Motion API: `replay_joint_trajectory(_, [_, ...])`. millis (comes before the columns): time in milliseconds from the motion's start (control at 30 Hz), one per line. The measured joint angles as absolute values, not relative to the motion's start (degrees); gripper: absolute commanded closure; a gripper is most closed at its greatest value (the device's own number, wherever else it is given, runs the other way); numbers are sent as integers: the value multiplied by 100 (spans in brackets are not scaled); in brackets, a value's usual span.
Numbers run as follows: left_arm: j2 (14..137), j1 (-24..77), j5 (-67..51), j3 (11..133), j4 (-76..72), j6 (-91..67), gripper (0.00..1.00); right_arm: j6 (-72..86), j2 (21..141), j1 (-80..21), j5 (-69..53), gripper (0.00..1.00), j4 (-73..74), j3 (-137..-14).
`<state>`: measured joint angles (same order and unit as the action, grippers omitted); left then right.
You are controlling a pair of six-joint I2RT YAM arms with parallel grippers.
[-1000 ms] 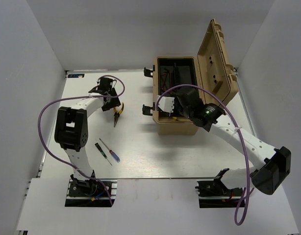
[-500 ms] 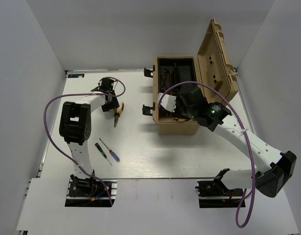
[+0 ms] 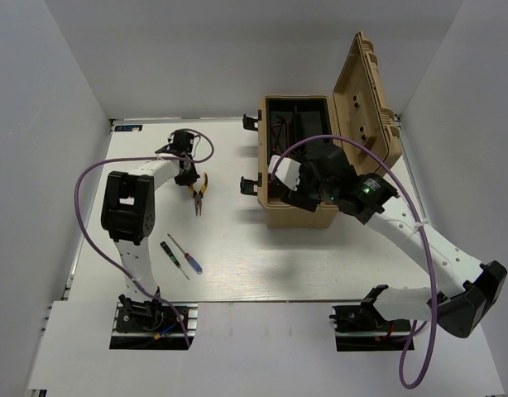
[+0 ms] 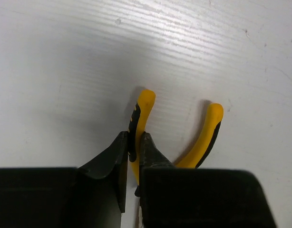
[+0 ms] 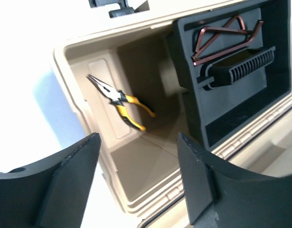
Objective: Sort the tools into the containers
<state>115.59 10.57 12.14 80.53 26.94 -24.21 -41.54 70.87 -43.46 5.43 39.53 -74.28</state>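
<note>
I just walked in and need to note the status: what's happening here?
Two robot arms are sorting tools. The left gripper is closed on one yellow handle of the pliers, which lie on the table. The right gripper hangs open over the open toolbox, where another pair of pliers already lies. Two screwdrivers wait on the table near the left arm.

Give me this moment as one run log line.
left gripper: shut on one handle of yellow-handled pliers | right gripper: open over tan toolbox | second pliers: inside toolbox | two screwdrivers: outside it
</note>
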Motion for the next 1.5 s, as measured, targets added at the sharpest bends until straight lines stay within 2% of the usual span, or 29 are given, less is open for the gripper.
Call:
replay_joint_trajectory(67, [11369,1057,1181,7979,2773,-2381,100,-4058,7052,-4344,443,39,3999,-7459])
replay_joint_trajectory(167, [10807,1048,1037,7905,2871,-2294,100,-3896,6976,-4316,311,46,4047,-7474])
replay_joint_trajectory(467, [8569,1109,-154,7948,2292,-2298,100,-3636,6945,-4222,239,46,4038,-7481])
replay_joint_trajectory(533, [8431,1144,-637,7950,2016,-2375,100,-3612,6945,-4198,279,51,4016,-7481])
replay_joint_trajectory(567, [8420,1177,-880,7950,1887,-2427,100,-3594,6945,-4180,301,57,4003,-7481])
replay_joint_trajectory(600, [8425,1214,-1164,7950,1754,-2495,100,-3570,6945,-4158,340,86,3983,-7481])
replay_joint_trajectory(633, [8453,1280,-1323,7950,1693,-2545,100,-3573,6945,-4139,379,100,3955,-7481])
replay_joint_trajectory(833, [8606,1883,-2049,7942,972,-2943,100,-3197,6941,-3913,777,100,3726,-7500])
replay_joint_trajectory(1033, [8687,2493,-2130,7856,12,-3476,100,-2880,6897,-3662,875,100,3605,-7564])
replay_joint_trajectory(1500, [9813,3778,-921,7649,-1181,-3791,100,-2495,6803,-3393,548,100,3590,-7564])
